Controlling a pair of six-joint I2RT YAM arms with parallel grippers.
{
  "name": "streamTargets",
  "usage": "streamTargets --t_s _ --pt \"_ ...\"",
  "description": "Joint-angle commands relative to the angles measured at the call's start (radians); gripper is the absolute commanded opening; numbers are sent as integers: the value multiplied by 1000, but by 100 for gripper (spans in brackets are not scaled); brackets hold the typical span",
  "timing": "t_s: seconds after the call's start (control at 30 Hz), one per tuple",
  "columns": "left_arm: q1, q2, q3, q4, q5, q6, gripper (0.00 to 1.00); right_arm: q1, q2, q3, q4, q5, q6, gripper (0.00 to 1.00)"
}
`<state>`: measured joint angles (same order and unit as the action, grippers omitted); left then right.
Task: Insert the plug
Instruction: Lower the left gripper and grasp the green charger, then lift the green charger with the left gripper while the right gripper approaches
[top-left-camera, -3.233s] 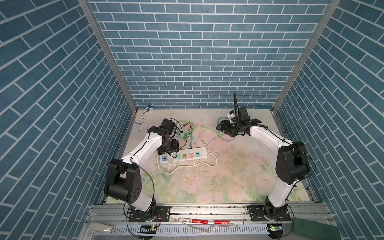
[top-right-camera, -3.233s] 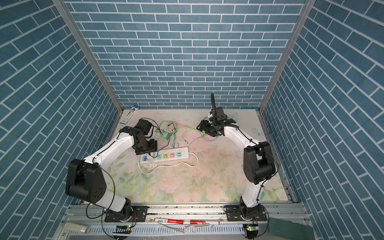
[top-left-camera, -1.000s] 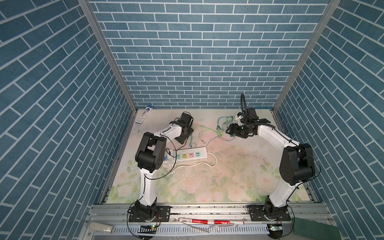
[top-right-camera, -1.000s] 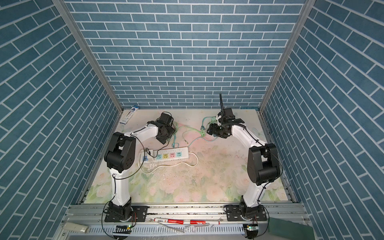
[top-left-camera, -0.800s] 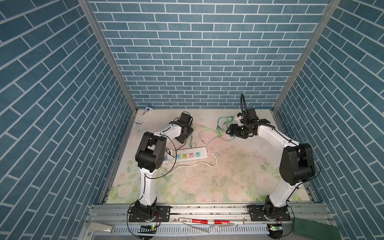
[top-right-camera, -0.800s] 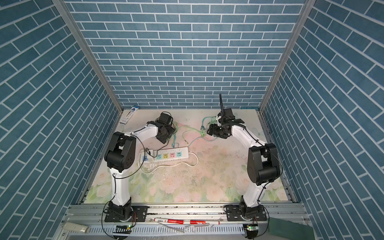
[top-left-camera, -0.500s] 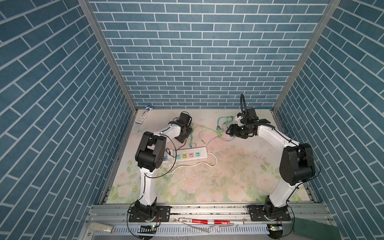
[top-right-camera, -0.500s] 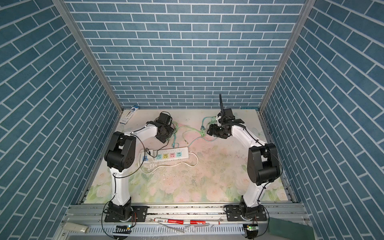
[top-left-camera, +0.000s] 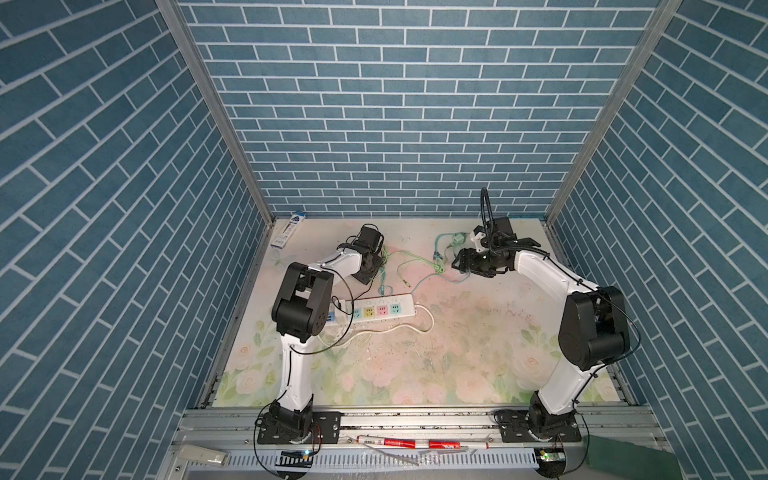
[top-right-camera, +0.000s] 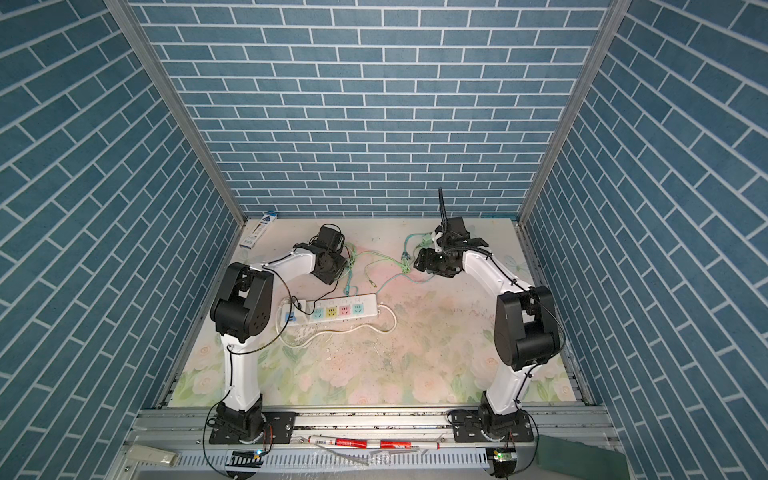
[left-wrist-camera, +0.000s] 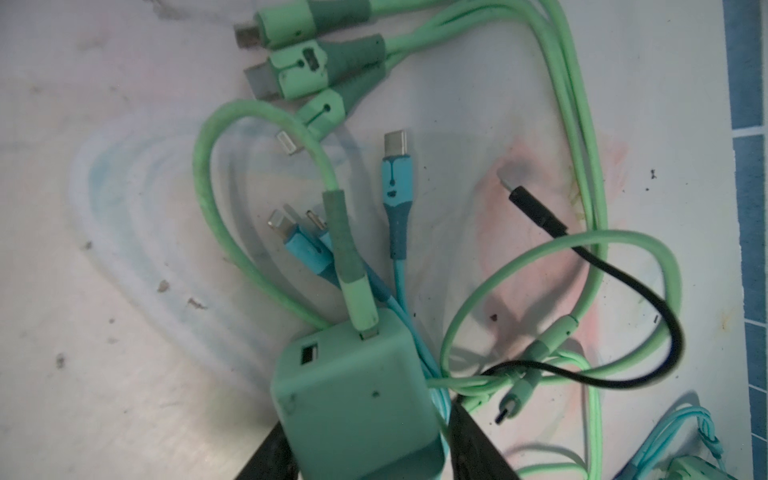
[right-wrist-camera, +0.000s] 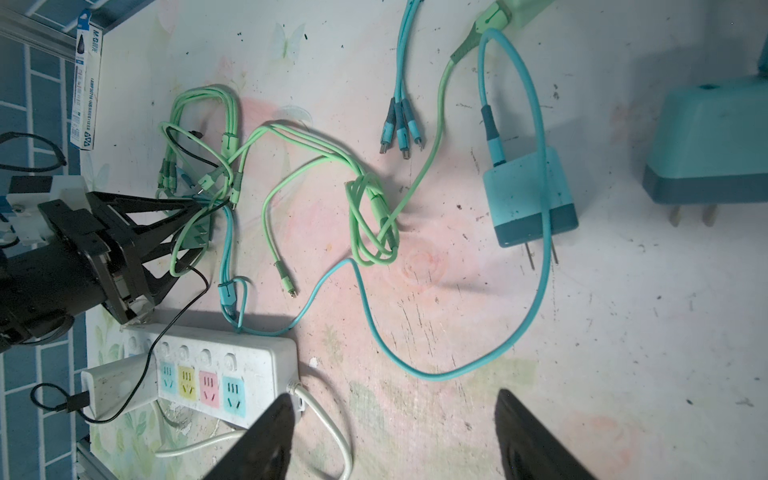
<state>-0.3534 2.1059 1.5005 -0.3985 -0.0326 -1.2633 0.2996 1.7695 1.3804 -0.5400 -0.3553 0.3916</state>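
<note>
Far back on the left, the left gripper (left-wrist-camera: 370, 419) straddles the green charger (left-wrist-camera: 353, 382), jaws close against its sides; whether they grip it I cannot tell, and its prongs are hidden. The strip (top-left-camera: 376, 311) lies just toward the robot's base from it, long axis running side to side in both top views, nearest this arm. The right gripper (right-wrist-camera: 395, 395) hangs wide open, empty.
</note>
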Motion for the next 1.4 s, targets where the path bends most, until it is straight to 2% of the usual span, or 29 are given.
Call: streamTargets --t_s 0.0,0.23,0.6,0.7,0.87,0.97,1.13,1.37 --pt "8 28 -14 12 6 4 51 -5 15 -24 -21 -4 -37 76" --pt "10 1 -25 10 14 53 39 -4 16 -21 -23 -1 -38 75" --pt "7 -153 34 -176 16 307 39 -11 22 28 -60 17 -71 75" --pt "7 -194 84 -267 -24 389 39 -15 18 40 -67 22 -74 75" --pt "5 -265 101 -252 -30 520 40 -22 6 49 -66 0 -68 75" --pt "4 -279 99 -173 35 618 41 -35 -12 59 -72 -28 -62 75" --pt "-28 -275 56 66 235 816 43 -71 -68 66 -63 -104 -31 75" --pt "-69 -238 74 189 388 1030 43 -91 -115 83 -35 -252 27 75"
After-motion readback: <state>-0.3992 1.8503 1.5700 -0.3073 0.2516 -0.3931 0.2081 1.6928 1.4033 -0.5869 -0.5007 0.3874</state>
